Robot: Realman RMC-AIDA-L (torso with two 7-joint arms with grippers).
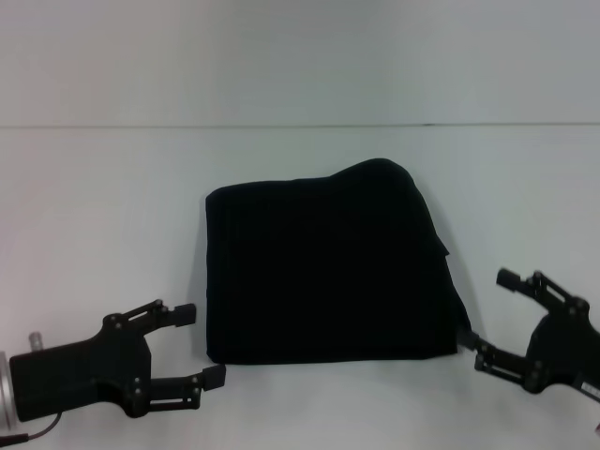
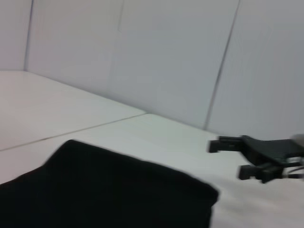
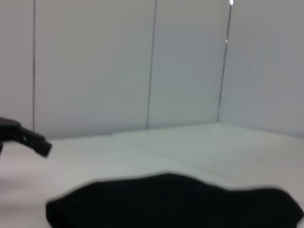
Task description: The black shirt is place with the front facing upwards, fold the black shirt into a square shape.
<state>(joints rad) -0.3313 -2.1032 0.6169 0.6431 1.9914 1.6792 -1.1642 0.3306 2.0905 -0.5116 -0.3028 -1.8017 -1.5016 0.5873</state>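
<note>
While black shirt (image 1: 328, 267) lies folded roughly square between both grippers, left gripper (image 1: 204, 345) gapes beside near corner; right gripper (image 1: 486, 309) gapes, lower finger hovering above opposite corner.

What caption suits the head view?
Folded black shirt lies square on the table, open left gripper and open right gripper flanking it.

The black shirt (image 1: 328, 267) is plain black, lying on a white table (image 1: 103, 216); both grippers are black.

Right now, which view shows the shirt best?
The head view: the whole folded shirt lies in frame, roughly square. The left wrist view shows one corner of it; the right wrist view shows its low edge.
</note>
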